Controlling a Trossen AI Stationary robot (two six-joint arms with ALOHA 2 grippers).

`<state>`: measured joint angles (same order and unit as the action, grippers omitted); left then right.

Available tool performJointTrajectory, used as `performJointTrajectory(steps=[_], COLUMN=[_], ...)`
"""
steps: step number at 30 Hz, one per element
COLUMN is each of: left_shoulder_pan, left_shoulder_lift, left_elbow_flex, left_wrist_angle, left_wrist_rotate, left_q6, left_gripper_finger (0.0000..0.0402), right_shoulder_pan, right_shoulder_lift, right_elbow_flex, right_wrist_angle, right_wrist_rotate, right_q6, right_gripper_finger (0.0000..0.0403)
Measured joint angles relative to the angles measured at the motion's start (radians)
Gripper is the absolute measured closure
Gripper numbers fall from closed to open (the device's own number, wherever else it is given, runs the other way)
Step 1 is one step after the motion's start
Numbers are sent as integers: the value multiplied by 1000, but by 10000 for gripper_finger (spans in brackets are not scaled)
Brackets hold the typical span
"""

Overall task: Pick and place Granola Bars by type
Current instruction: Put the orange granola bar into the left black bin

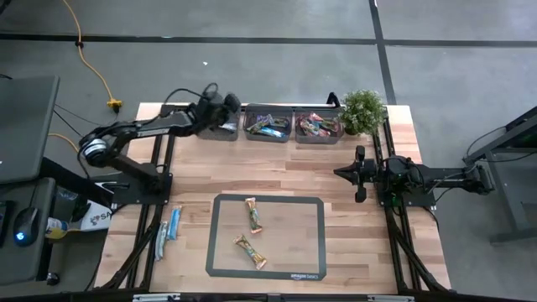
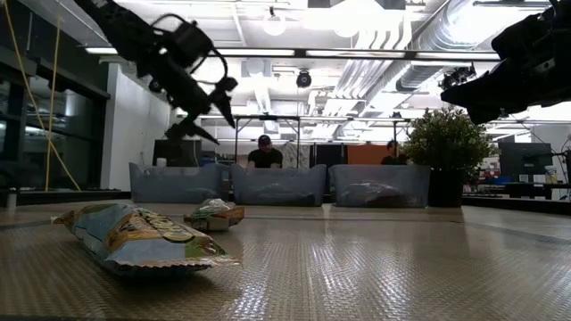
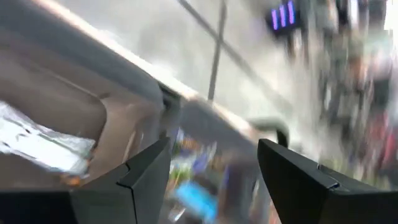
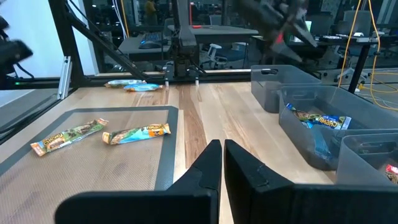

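A tan-green granola bar and a light-blue and orange one lie flat on the dark mat [image 1: 220, 243]. Two pale blue bars [image 1: 174, 222] [image 1: 161, 241] lie on the wood to the left of the mat. My left gripper [image 1: 226, 109] [image 2: 214, 120] hangs open over the leftmost of three clear grey bins [image 1: 222, 130] at the far edge, holding nothing. In the blurred left wrist view, a pale white-wrapped bar [image 3: 43, 146] lies in that bin. The middle bin [image 1: 268, 126] holds blue bars and the right bin [image 1: 317, 126] holds red-pink ones. My right gripper [image 4: 221, 158] [image 1: 338, 174] is shut and parked at the table's right side.
A potted plant [image 1: 362, 109] stands at the far right, beside the right bin. Bare wood [image 1: 277, 168] stretches between the bins and the mat. People sit at desks [image 2: 263, 153] in the room beyond the table.
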<state>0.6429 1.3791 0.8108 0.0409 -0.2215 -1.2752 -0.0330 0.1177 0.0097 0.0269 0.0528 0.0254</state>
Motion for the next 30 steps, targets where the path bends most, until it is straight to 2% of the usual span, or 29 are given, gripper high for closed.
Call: performJointTrajectory(steps=[3,5,12,18,21,24,30], left_shoulder_pan=[31,41,38,37,37,37,28], left_shoulder_lift=[-103,-187,-516,-719,-775,-793,-792], left_elbow_flex=[-1,-1,-1,-1,-1,-1,-1], left_wrist_angle=[-83,-175,-526,-735,-794,-839,-858], left_wrist_rotate=[186,258,212,229,282,382,677], left_q6=[216,297,400,414,406,413,636], left_gripper_finger=[165,165,165,165,165,165,165], right_shoulder_pan=[0,0,0,0,0,0,0], right_shoulder_lift=[0,0,0,0,0,0,0], right_elbow_flex=[0,0,0,0,0,0,0], right_wrist_angle=[0,0,0,0,0,0,0], right_wrist_rotate=[0,0,0,0,0,0,0], right_q6=[0,0,0,0,0,0,0], right_gripper_finger=[400,400,400,400,400,400,400])
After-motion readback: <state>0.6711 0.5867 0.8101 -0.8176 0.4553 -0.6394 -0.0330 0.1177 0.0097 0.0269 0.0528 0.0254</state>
